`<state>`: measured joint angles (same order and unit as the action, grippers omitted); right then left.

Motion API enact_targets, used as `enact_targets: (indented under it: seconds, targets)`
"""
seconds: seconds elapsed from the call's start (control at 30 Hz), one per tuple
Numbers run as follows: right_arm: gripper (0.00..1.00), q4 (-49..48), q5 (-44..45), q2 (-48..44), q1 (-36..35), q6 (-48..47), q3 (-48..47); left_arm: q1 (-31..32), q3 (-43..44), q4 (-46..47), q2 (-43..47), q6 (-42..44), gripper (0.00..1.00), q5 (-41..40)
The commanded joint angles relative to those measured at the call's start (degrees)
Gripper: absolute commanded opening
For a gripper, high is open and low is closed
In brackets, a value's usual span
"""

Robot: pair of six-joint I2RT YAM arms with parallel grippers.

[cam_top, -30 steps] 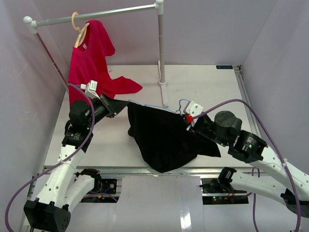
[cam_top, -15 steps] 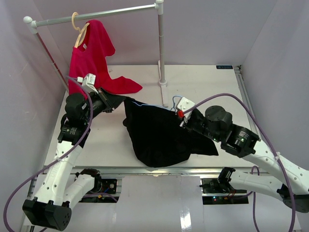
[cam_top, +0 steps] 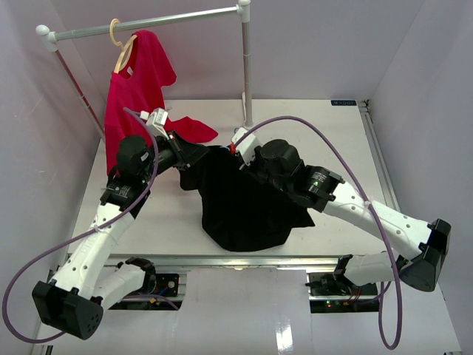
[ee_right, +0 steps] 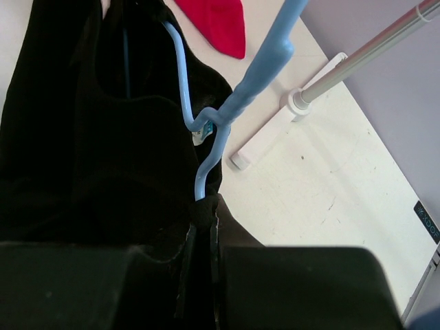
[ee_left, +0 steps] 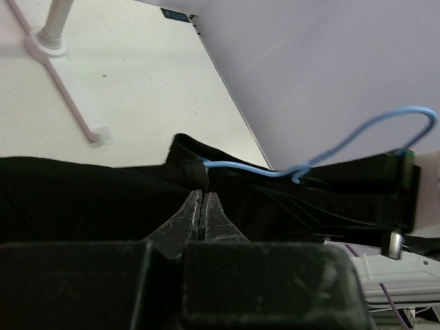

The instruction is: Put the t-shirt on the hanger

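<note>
Left wrist view: left gripper [ee_left: 200, 206], right gripper [ee_right: 203, 213] fingers pinching soft black t-shirt [ee_left: 82, 199]; thin light-blue wire hanger [ee_left: 297, 172], two o'clock. Advised: draw shoulders apart evenly.

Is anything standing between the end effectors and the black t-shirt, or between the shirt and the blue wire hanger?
Nothing visible. The left end effector and right end effector both pinch the plain black fabric t-shirt; the thin light-blue wire hanger sits partly inside it.

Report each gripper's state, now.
Left gripper: closed, pinching the black t-shirt.
Right gripper: closed, pinching the same t-shirt right beside the blue hanger.
</note>
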<state>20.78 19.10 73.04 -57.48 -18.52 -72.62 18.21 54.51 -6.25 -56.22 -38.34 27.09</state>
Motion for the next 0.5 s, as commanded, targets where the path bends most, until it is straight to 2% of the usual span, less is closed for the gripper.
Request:
enact_targets:
  seconds: [0.0,0.13,0.23,0.27,0.33,0.37,0.47]
  targets:
    - [0.08,-6.64,4.23,0.85,0.17,2.89,-2.86,3.26,3.26,0.52,2.20,0.67,0.00,-1.74]
    - [0.08,-8.88,4.01,1.72,0.26,4.59,-2.87,7.62,2.24,1.20,0.63,0.79,0.00,-1.80]
    - [0.08,-10.51,3.91,1.02,0.60,5.04,-0.74,8.42,1.01,0.74,0.72,2.96,0.02,-1.04]
    - [0.08,-11.21,3.92,0.36,0.75,4.93,0.66,8.42,1.01,-0.38,1.08,4.18,0.06,-1.16]
    - [0.08,-13.96,2.56,-2.20,1.37,3.85,4.12,8.42,1.91,-2.83,1.78,6.55,0.40,-3.38]
    - [0.08,-14.88,1.33,-3.83,1.63,3.41,5.70,8.42,2.27,-3.66,1.95,7.67,0.49,-4.06]
    - [0.08,-17.90,-2.80,-8.97,2.48,0.75,11.98,8.42,5.81,-8.18,0.96,13.78,0.62,-4.12]
